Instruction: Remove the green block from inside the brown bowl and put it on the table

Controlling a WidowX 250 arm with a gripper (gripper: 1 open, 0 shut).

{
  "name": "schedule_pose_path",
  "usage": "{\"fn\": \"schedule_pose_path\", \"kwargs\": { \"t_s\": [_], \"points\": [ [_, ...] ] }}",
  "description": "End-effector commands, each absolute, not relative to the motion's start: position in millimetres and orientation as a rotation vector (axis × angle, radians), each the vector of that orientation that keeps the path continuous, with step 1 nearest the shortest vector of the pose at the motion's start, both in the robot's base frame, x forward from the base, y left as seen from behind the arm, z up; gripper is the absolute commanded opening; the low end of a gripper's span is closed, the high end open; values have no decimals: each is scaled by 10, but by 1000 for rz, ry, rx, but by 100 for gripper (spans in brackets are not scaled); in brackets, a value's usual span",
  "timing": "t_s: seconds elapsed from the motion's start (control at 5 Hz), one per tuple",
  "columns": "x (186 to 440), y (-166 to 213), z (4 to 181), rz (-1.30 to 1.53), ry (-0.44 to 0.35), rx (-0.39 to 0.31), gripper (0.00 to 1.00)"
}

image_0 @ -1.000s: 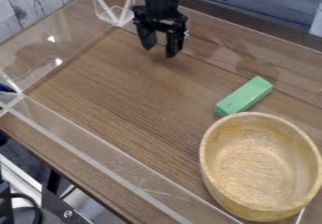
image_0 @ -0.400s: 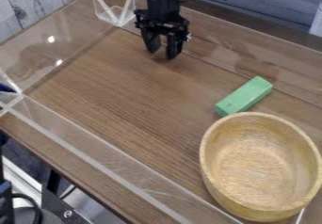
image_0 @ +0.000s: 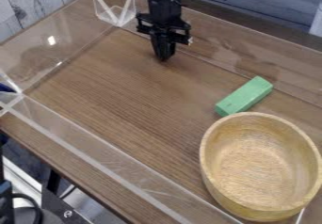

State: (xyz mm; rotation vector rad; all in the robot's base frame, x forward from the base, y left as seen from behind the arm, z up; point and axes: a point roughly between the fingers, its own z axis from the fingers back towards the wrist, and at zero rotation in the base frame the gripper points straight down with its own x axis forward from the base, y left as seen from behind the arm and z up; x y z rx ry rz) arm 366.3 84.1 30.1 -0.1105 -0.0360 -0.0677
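Note:
The green block [image_0: 244, 95] lies flat on the table [image_0: 126, 96], just beyond the rim of the brown bowl [image_0: 263, 164], which holds nothing. My gripper [image_0: 165, 53] points straight down near the table's far side, well to the left of the block and bowl. Its black fingers are pressed together with nothing between them, tips close to the tabletop.
Low clear acrylic walls [image_0: 75, 143] run along the table's edges, with a corner bracket [image_0: 111, 9] at the back near the gripper. Bare wood lies between the gripper and the block.
The gripper's fingers, spread apart before, have come together. The hand has hardly shifted. Block and bowl have not moved.

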Motion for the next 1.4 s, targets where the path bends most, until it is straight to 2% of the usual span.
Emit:
{"fn": "schedule_pose_path", "kwargs": {
  "t_s": [0.0, 1.2],
  "points": [
    [3744, 789, 621, -95, -116, -92, 0],
    [3712, 519, 640, -148, -95, -126, 0]
  ]
}}
